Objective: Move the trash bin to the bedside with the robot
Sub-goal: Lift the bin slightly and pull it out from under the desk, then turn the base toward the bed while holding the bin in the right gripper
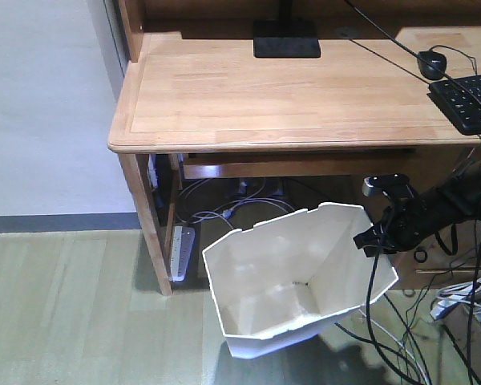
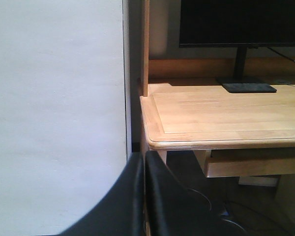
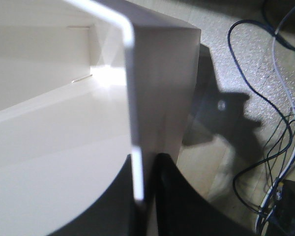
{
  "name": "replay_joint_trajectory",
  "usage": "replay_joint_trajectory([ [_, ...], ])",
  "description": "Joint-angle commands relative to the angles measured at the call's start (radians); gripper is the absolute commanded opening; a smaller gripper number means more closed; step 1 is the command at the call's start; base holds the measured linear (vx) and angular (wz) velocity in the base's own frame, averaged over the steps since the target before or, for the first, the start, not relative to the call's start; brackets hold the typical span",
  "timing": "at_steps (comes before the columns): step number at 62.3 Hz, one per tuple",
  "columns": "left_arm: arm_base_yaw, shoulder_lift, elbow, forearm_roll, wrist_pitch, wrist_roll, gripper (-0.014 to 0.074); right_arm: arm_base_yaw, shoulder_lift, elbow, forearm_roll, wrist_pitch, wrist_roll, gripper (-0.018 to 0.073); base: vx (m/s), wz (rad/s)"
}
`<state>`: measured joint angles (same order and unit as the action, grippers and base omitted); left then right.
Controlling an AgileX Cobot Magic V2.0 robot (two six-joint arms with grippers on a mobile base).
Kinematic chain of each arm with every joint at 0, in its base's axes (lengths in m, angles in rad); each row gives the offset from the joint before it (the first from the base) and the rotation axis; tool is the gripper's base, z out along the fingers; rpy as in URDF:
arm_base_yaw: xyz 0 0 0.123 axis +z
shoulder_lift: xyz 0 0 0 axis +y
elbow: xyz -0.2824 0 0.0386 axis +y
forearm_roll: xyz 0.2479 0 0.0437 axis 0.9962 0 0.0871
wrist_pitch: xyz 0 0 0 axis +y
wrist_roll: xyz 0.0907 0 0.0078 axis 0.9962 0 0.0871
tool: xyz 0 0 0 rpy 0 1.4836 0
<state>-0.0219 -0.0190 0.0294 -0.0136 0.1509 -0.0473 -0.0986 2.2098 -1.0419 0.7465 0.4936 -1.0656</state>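
The white trash bin (image 1: 264,273) hangs tilted in the air in front of the desk, its cream inside facing the front camera. My right gripper (image 1: 377,237), a small black one on a thin arm, is shut on the bin's right rim. In the right wrist view the thin bin wall (image 3: 64,123) passes between the two fingers of the right gripper (image 3: 145,156). My left gripper (image 2: 144,153) is shut on nothing, held in the air well back from the desk's left corner. The bedside is out of view.
The light wooden desk (image 1: 248,88) rises just behind the bin, carrying a monitor stand (image 1: 286,38) and a black keyboard (image 1: 469,100). A power strip (image 1: 181,250) leans by the desk leg. Loose cables (image 3: 280,73) trail over the floor to the right. A pale wall (image 2: 54,98) is at left.
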Motion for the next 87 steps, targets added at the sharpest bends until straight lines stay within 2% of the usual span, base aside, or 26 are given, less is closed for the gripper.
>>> replay_joint_trajectory([
  [1,-0.005,-0.01,0.028,-0.004,-0.078,-0.009,-0.0006,-0.005,-0.076,-0.019,0.064,0.058,-0.006,-0.0006,0.0,0.0],
  [64,-0.005,-0.01,0.028,-0.004,-0.078,-0.009,-0.0006,-0.005,-0.076,-0.019,0.064,0.066,-0.006,-0.0006,0.0,0.01],
  [87,-0.005,-0.01,0.028,-0.004,-0.078,-0.009,-0.0006,-0.005,-0.076,-0.019,0.064,0.07,-0.006,-0.0006,0.0,0.39],
])
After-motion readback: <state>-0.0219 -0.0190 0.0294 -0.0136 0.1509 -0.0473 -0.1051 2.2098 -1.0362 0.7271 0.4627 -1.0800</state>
